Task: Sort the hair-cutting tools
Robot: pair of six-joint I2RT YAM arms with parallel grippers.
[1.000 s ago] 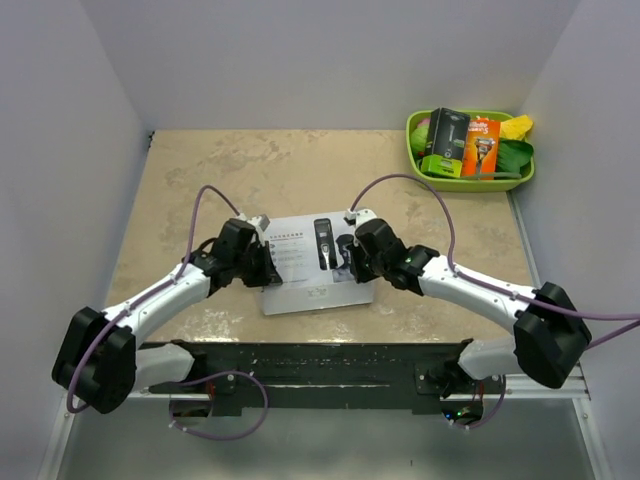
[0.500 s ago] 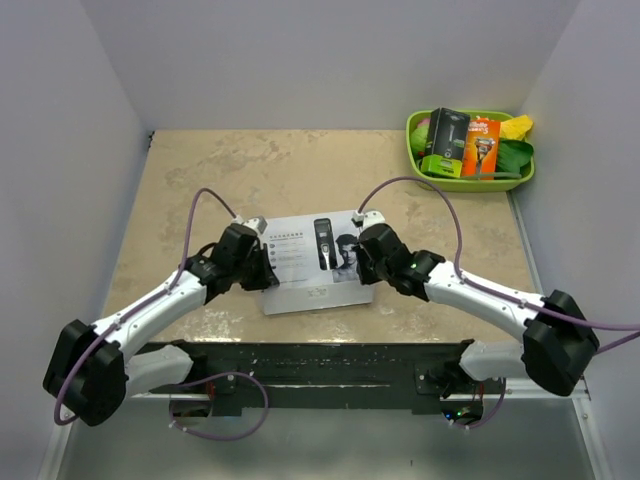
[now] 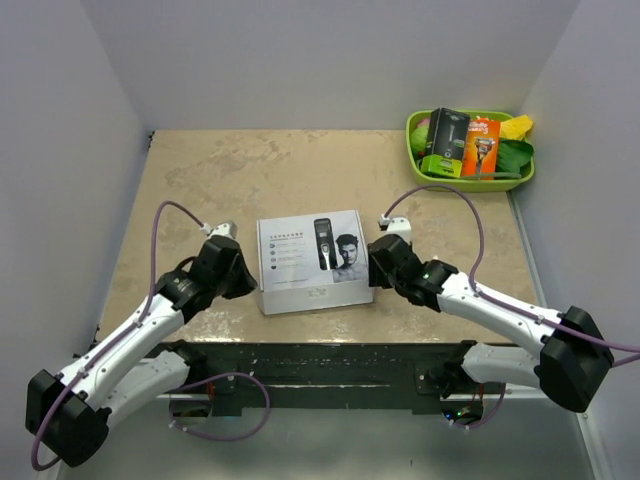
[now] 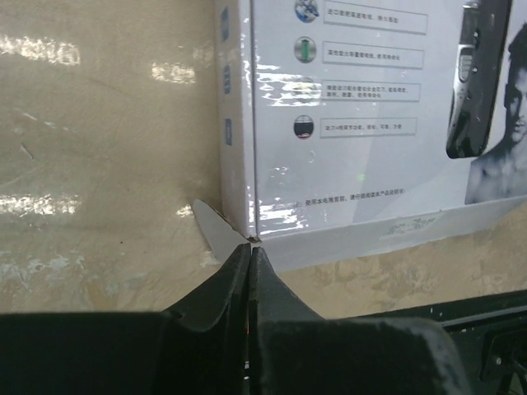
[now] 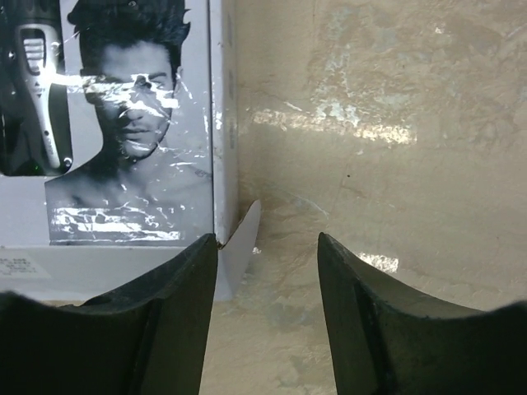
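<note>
While the box point(image 3: 312, 262) lies shut at table point(image 3: 250, 170) centre, the top view shows no loose tools; they are probably inside. Left wrist: left jaws pressed together, empty, at its 9 o'clock side. Right wrist: right jaws spread, empty, at 3 o'clock, likely to open the flap point(image 5: 241, 240).

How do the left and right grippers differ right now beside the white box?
The left gripper has its jaws pressed together; the right gripper has its jaws apart. The left gripper points at the near left corner of the white box; the right gripper sits at its near right corner, partly over bare table. Both hold nothing and sit low beside the box.
</note>
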